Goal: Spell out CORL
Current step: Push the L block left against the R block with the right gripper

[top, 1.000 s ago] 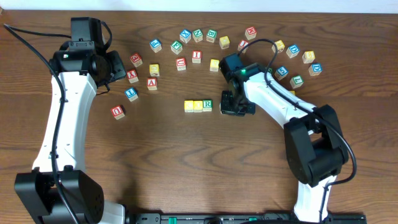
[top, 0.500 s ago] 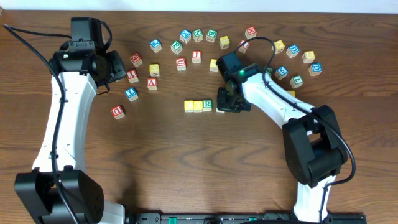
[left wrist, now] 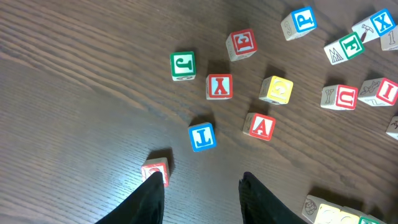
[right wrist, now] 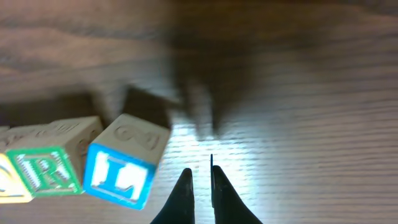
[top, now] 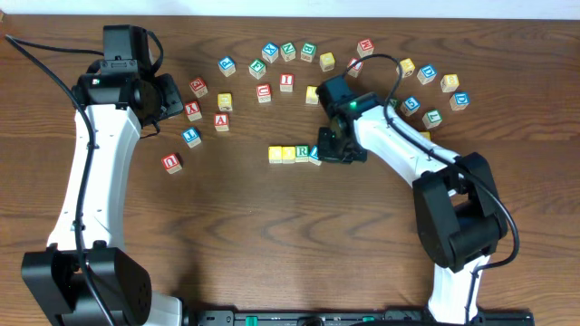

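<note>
We find the right jaws further left than before, shut and empty, just right of the skewed L block (right wrist: 121,174) touching the R block (right wrist: 46,171); left jaws part-open, empty, well apart.

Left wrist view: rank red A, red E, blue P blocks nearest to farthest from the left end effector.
1. Red A block, just up-right of the left end effector.
2. Red E block, top centre.
3. Blue P block, top right.
</note>
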